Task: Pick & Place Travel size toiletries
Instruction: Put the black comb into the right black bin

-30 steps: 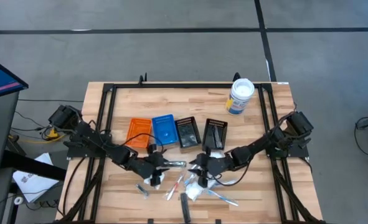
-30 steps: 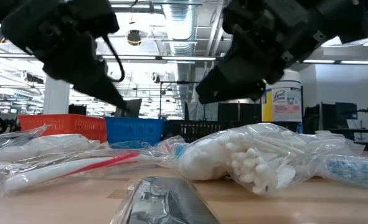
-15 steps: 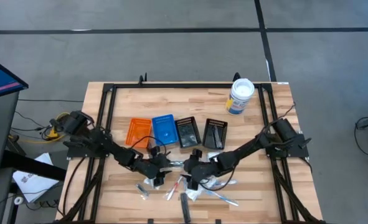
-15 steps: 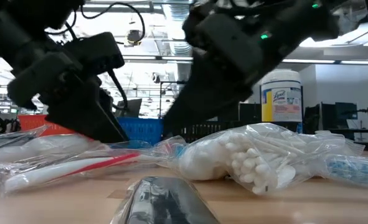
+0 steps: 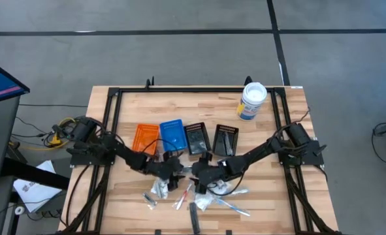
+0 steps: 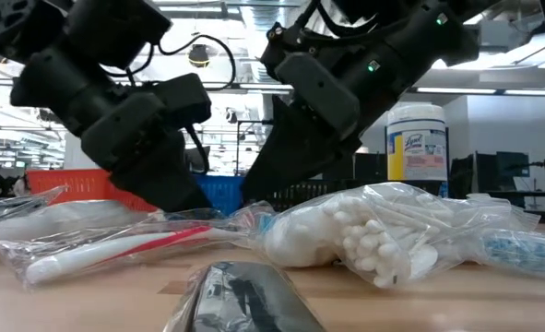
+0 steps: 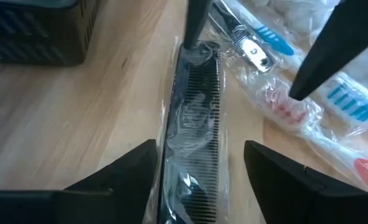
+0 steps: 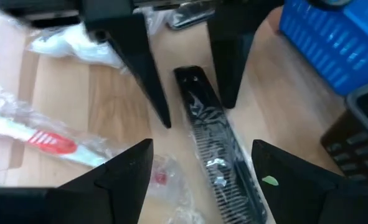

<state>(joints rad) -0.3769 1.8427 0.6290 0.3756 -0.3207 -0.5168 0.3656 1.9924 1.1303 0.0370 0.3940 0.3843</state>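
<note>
A black comb in clear wrap [image 7: 195, 118] lies flat on the wooden table, near the middle. My left gripper [image 5: 174, 175] and my right gripper [image 5: 196, 175] come at it slanting down from opposite ends. Both are open, and each has a finger on either side of the comb [image 8: 213, 138]. In the left wrist view my right gripper's fingers [image 7: 192, 25] stand at the comb's far end. Other toiletries lie toward the near edge: a wrapped red toothbrush [image 6: 115, 244], a bag of cotton swabs [image 6: 369, 231], blue toothbrushes [image 7: 342, 99] and a silvery sachet [image 6: 244, 295].
An orange bin [image 5: 145, 138], a blue bin [image 5: 172, 135] and two black bins [image 5: 197, 139] [image 5: 225, 139] stand in a row just beyond the grippers. A white tub with a blue label [image 5: 252, 101] stands at the far right. Black frame rails [image 5: 108, 130] run along the table's sides.
Both grippers have come down and closed in on each other over the comb. My left gripper has gone toward the table's right, and my right gripper toward its left. The toiletries have stayed where they lay.
</note>
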